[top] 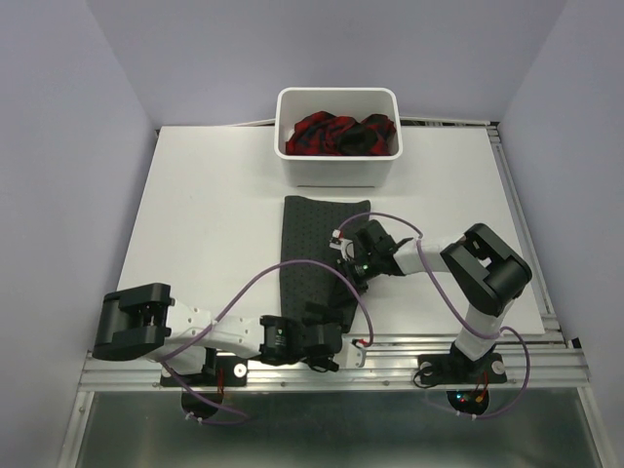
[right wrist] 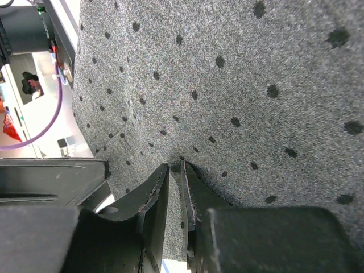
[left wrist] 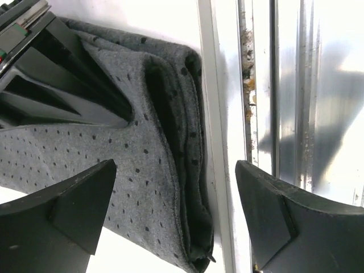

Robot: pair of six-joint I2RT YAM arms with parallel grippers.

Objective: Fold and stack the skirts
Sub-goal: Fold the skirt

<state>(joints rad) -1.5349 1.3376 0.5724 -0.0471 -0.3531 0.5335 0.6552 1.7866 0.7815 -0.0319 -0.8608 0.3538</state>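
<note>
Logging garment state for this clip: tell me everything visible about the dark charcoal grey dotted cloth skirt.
The dark charcoal grey dotted skirt is soft, felt-like cloth with fine black dots. It lies flat on the white table as a long folded strip, running from near the white plastic tub to the near edge, where its layers bunch. The right gripper is shut on its right side; the open left gripper straddles the near fold.

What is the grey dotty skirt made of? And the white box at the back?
The grey skirt looks like soft, fuzzy cloth, maybe felt or a wool knit: it is matte, with speckled fibres, fuzzy edges and thick soft folds. The white tub looks like smooth plastic: one even colour, a rounded rim and stiff straight walls.
</note>
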